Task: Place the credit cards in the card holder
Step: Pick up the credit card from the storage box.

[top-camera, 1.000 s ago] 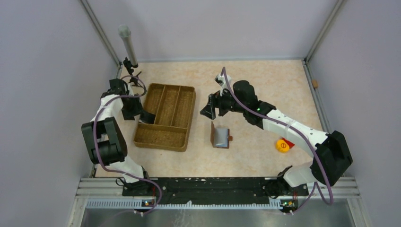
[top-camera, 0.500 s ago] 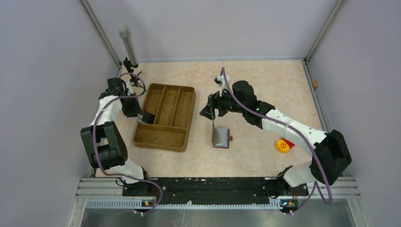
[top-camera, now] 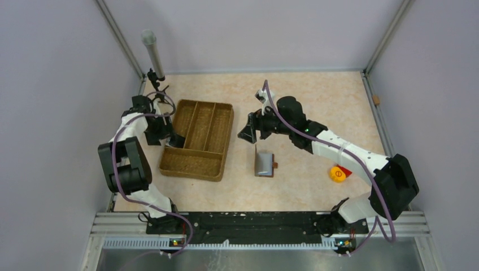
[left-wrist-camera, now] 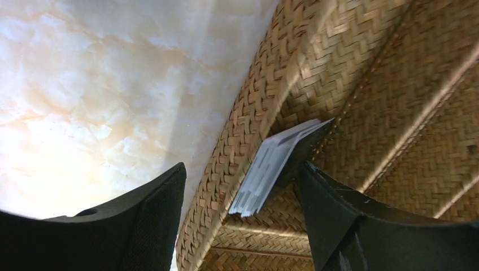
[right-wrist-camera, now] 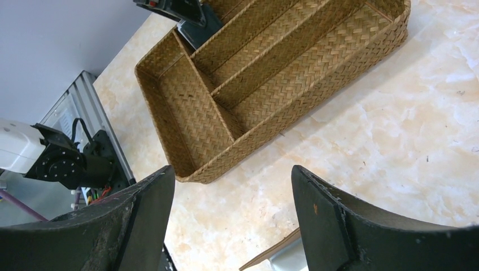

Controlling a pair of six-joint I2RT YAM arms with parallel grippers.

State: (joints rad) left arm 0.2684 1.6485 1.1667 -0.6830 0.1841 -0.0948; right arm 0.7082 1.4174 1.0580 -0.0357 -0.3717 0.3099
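Observation:
The brown card holder (top-camera: pixel 265 173) lies at mid-table with a glossy grey credit card (top-camera: pixel 262 162) on it. Its corner (right-wrist-camera: pixel 265 259) and the card (right-wrist-camera: pixel 289 261) show at the bottom of the right wrist view. My right gripper (top-camera: pixel 248 130) (right-wrist-camera: pixel 231 172) hovers open just behind it, holding nothing. A small stack of pale credit cards (left-wrist-camera: pixel 271 165) leans on edge against the inside of the woven tray's wall (left-wrist-camera: pixel 243 113). My left gripper (top-camera: pixel 173 139) (left-wrist-camera: pixel 242 169) is open there. One finger is outside the wall and one inside, clear of the cards.
The large woven compartmented tray (top-camera: pixel 192 171) (right-wrist-camera: pixel 316 84) sits left of centre. A yellow round piece with a red part (top-camera: pixel 337 174) lies near the right arm. A grey tube (top-camera: pixel 152 53) stands at the back left corner. Walls close in on both sides.
The left jaws narrowed, then widened again at the tray's wall. The holder's brown flap, broad a second ago, now shows as a thin edge. The right gripper barely moved.

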